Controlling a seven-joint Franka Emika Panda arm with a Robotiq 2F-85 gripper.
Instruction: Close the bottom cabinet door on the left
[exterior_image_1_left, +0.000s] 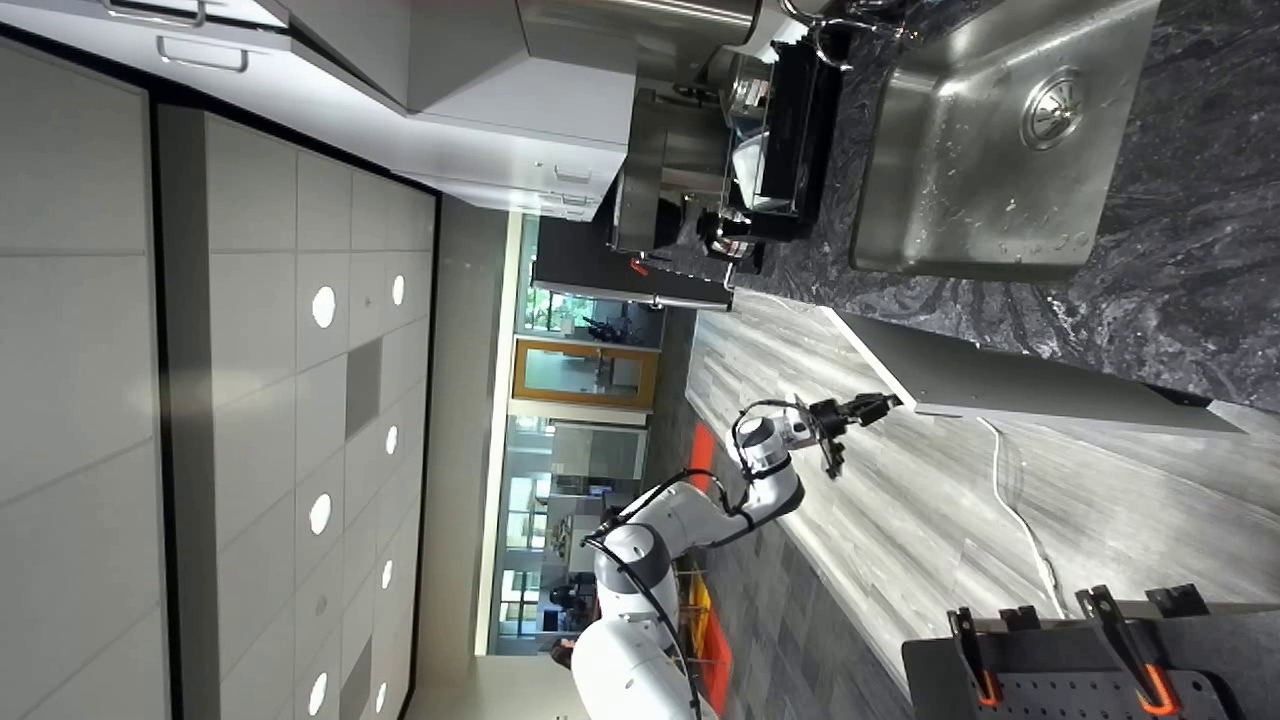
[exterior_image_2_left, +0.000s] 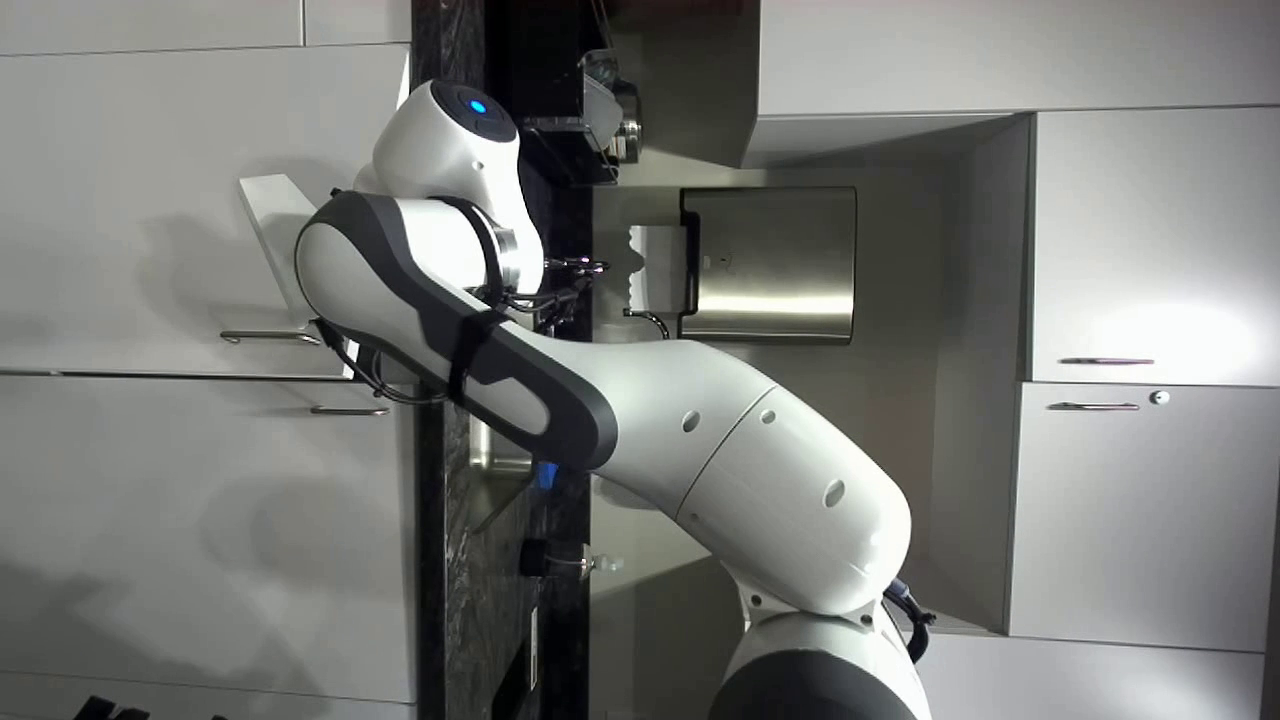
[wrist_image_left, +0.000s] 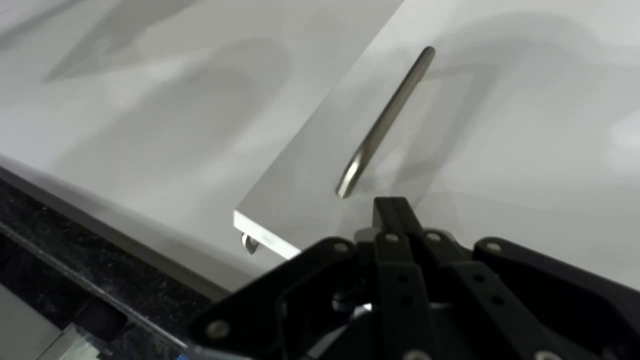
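The door stands ajar near the sink, with the tool, pinched together and holding nothing, near the handle: pushing seems the step in hand, calling next for steady inward pressure.

Round ceiling lights glow white. Glare marks the steel sink; soft shadows cross the bottom cabinet door.

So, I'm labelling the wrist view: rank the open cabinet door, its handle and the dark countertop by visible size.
1. open cabinet door, cut off by the frame
2. dark countertop, also cut off
3. handle
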